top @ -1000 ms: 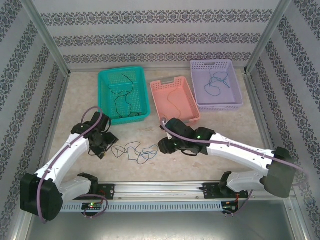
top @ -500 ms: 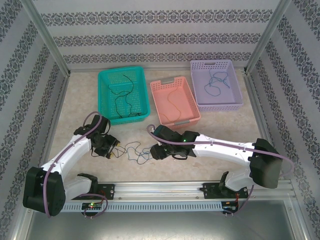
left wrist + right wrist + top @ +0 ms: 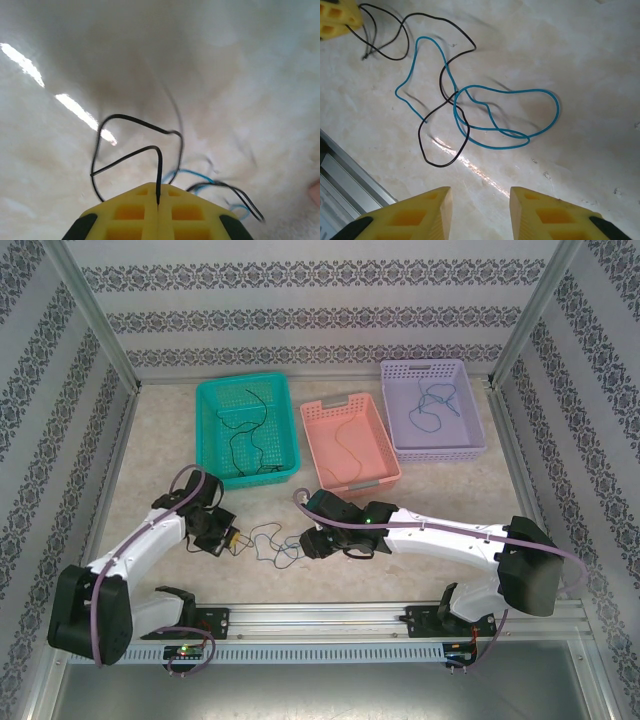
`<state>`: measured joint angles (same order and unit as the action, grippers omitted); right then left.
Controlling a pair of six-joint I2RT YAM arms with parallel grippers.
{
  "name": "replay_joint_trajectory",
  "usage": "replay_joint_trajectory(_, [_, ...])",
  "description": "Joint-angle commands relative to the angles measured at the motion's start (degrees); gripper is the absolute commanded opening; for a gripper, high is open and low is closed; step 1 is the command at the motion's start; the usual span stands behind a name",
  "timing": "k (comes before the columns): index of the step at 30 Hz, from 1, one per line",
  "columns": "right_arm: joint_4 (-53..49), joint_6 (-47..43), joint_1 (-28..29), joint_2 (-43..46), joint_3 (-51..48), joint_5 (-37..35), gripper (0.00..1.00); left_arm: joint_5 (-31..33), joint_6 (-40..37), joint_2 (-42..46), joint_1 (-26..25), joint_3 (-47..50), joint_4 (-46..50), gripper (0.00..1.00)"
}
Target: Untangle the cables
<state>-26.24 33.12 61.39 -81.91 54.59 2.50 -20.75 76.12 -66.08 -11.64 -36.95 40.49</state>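
Observation:
A tangle of cables (image 3: 268, 540) lies on the table between my two grippers. It is made of a thin black cable (image 3: 427, 150) and a thin blue cable (image 3: 540, 92), crossing each other in loops. My left gripper (image 3: 232, 538) is at the tangle's left end, its yellow jaws shut on the black cable (image 3: 159, 165), which rises from between the fingertips (image 3: 145, 200). My right gripper (image 3: 481, 192) stands open over bare table just short of the blue loops, at the tangle's right end (image 3: 308, 543). Nothing is between its fingers.
Three baskets stand behind: a teal basket (image 3: 205, 400) with a black cable (image 3: 250, 435), a pink basket (image 3: 312, 415) with a pale cable, and a purple basket (image 3: 470, 400) with a blue cable. The metal rail (image 3: 320, 618) runs along the near edge.
My left gripper has closed on the black cable. My right arm swung left toward the tangle, then held still.

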Motion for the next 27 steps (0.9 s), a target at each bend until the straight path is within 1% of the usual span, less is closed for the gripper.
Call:
replay_joint_trajectory(1, [0.19,0.99,-0.1,-0.42,-0.6,-1.97,0.36,1.03,-1.28,5.46,-0.76,-6.22,8.71,0.0])
replay_joint_trajectory(4, [0.6,1.22,-1.07,-1.0,-1.11,-1.95,0.37,-0.23,-0.93,8.63,-0.9,-9.42,12.94,0.0])
replay_joint_trajectory(8, [1.47,-0.49,-1.45,-2.82,-0.09,-0.94,0.4,-2.55,-1.05,9.83,-0.99,-12.6,16.07,0.0])
replay_joint_trajectory(12, [2.14,-1.83,-1.39,-6.51,2.47,0.96,0.44,-1.26,-4.39,9.58,-1.11,-16.95,18.18,0.0])
replay_joint_trajectory(14, [2.42,-2.06,-1.36,-8.8,3.75,1.79,0.45,-1.2,-4.32,10.03,-1.09,-18.23,18.01,0.0])
replay_joint_trajectory(18, [1.02,-1.73,-1.27,-13.04,6.11,0.48,0.47,0.4,-4.96,10.28,-1.1,-22.36,19.52,0.0])
replay_joint_trajectory(23, [0.99,-3.42,-0.89,-16.3,8.95,0.93,0.5,2.17,-7.39,9.43,-1.11,-25.45,21.81,0.0])
replay_joint_trajectory(25, [-0.8,-4.31,-0.48,-18.33,11.09,0.32,0.52,1.82,-7.39,9.31,-1.1,-25.28,21.53,0.0])
replay_joint_trajectory(26, [-1.62,-4.57,-0.39,-19.42,12.01,0.31,0.58,1.6,-7.25,9.32,-1.08,-24.93,21.21,0.0])
replay_joint_trajectory(27, [-2.69,-4.56,-0.3,-20.5,12.85,-0.06,0.58,1.39,-7.11,9.31,-1.11,-24.68,21.03,0.0])
